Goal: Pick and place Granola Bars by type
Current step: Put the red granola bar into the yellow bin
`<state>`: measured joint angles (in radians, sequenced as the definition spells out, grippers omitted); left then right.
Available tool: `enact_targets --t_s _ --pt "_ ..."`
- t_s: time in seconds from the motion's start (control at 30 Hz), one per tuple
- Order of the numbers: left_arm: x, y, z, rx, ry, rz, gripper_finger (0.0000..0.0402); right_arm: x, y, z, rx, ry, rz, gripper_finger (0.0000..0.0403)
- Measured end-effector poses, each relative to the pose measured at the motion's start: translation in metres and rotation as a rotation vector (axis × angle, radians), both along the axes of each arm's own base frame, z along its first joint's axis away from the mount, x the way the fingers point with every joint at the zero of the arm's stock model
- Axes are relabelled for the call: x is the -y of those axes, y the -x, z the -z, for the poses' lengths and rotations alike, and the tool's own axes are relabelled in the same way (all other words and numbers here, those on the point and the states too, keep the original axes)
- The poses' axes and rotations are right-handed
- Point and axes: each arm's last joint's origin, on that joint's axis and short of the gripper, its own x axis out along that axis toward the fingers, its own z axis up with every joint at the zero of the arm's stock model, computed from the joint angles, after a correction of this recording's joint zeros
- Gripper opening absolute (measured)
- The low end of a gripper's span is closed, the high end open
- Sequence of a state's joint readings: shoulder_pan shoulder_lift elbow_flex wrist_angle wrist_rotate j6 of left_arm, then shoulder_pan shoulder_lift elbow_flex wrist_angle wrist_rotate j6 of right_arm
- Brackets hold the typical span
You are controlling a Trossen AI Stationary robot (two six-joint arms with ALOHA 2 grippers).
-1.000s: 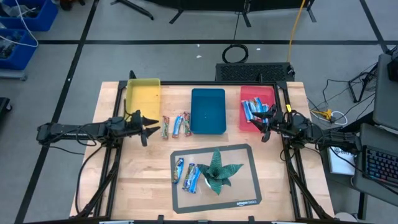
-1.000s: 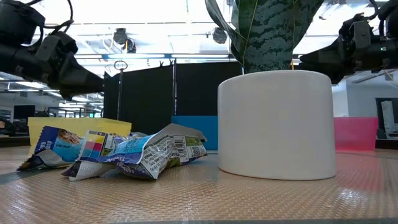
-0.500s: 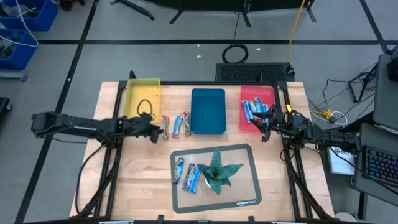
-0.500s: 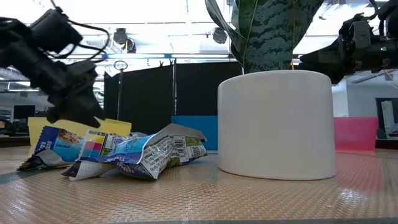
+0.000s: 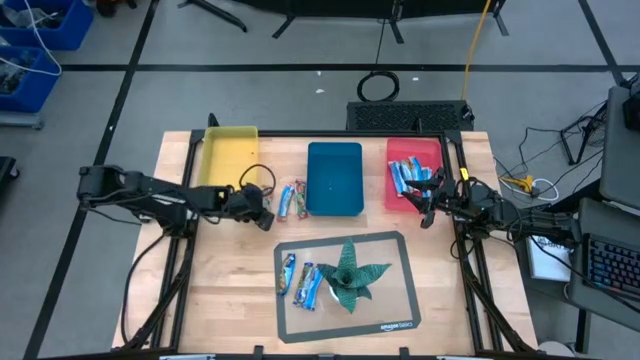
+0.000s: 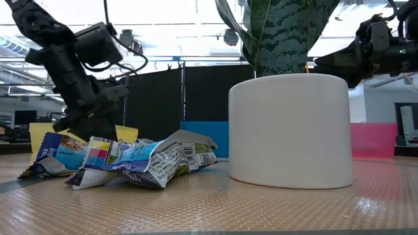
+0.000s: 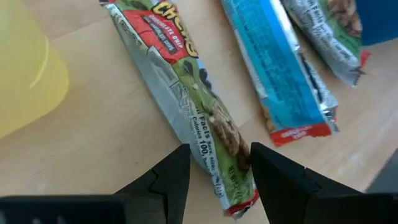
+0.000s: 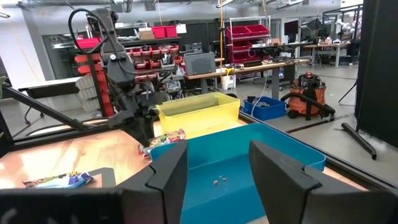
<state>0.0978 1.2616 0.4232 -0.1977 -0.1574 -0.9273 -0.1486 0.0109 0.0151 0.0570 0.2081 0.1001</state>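
left claw [image 7: 214, 168] open, fingers astride the green-red granola bar [image 7: 186, 93], beside yellow tray [image 7: 25, 68]

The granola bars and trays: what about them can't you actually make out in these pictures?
- Low view: the white pot hides the blue tray mostly, and the red tray partly.
- High view: wrapper print on the mat's bars is too small to read.
- Left wrist view: the green-red bar is cut off at the top edge; the left gripper, jaws open, straddles its end.
- High view: the right gripper covers part of the red tray's bars.
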Motion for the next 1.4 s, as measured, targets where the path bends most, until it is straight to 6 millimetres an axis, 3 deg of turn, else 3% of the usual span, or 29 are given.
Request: enact_targets --t_s 0.23,0.33,0.47,0.57,0.73,0.83,0.97,1.1,1.3,1.4 --pt "0.000 -0.002 0.003 -0.001 -0.001 0.004 0.0164 0.000 0.000 0.000 0.000 0.000 0.000 0.0160" --pt "0.004 -0.003 0.003 -0.001 0.014 0.029 0.0122 0.000 0.000 0.000 0.000 0.000 0.000 0.0160" --pt "0.010 -0.004 0.001 0.009 -0.012 0.062 0.0032 0.000 0.000 0.000 0.000 0.000 0.000 0.0160" --pt "0.015 -0.005 -0.001 0.030 -0.051 0.085 0.0028 0.000 0.000 0.000 0.000 0.000 0.000 0.0160" --pt "0.020 -0.008 -0.017 0.118 -0.133 0.147 0.0022 0.000 0.000 0.000 0.000 0.000 0.000 0.0160" --pt "0.020 -0.009 -0.043 0.170 -0.239 0.165 0.0020 0.000 0.000 0.000 0.000 0.000 0.000 0.0160" --pt "0.015 0.007 -0.081 0.096 -0.352 0.125 0.0019 0.000 0.000 0.000 0.000 0.000 0.000 0.0160" --pt "0.006 0.039 -0.112 -0.031 -0.400 -0.028 0.0018 0.000 0.000 0.000 0.002 0.000 0.000 0.0160" --pt "-0.003 0.094 -0.115 -0.217 -0.288 -0.370 0.0017 0.000 0.000 -0.001 0.007 0.001 0.000 0.0160" --pt "-0.005 0.107 -0.114 -0.263 -0.255 -0.503 0.0024 0.000 0.000 -0.001 0.007 0.001 0.000 0.0160"
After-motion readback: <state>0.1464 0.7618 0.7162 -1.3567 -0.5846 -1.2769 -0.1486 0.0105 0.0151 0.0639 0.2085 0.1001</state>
